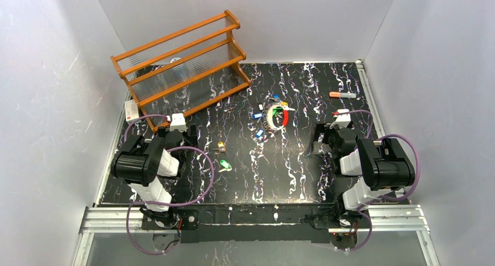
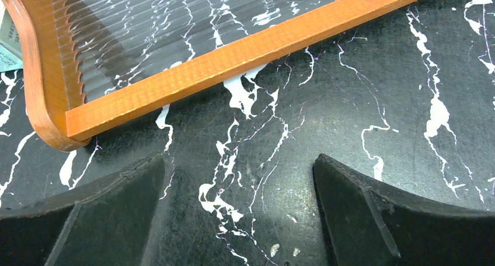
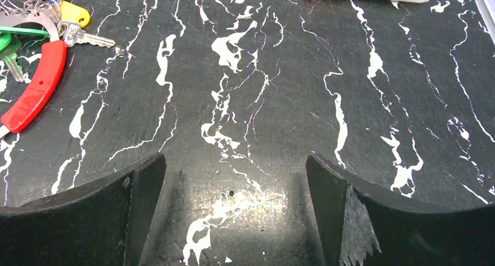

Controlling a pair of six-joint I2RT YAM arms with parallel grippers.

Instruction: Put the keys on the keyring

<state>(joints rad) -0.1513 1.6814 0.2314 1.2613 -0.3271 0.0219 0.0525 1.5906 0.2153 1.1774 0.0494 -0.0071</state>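
**Spread wide, holding nothing, with keys loose mid-table**

Nearest the bases, finds the left gripper (image 2: 238, 167) spread wide and holding nothing, just short of the front rail and rounded corner of the wooden rack (image 2: 233, 56). Finds the right gripper (image 3: 234, 164) equally wide and unladen over bare table (image 3: 280, 91), with open room ahead. Between the 2 arms, places a green key (image 1: 225, 165) nearest, then an orange key (image 1: 221, 145), both well apart from the keyring (image 1: 277, 115). Puts a blue key (image 1: 259, 133) near that ring's near-left edge, opposite its red arc. Farther on, toward the far right corner, spots a marker (image 1: 342, 94).
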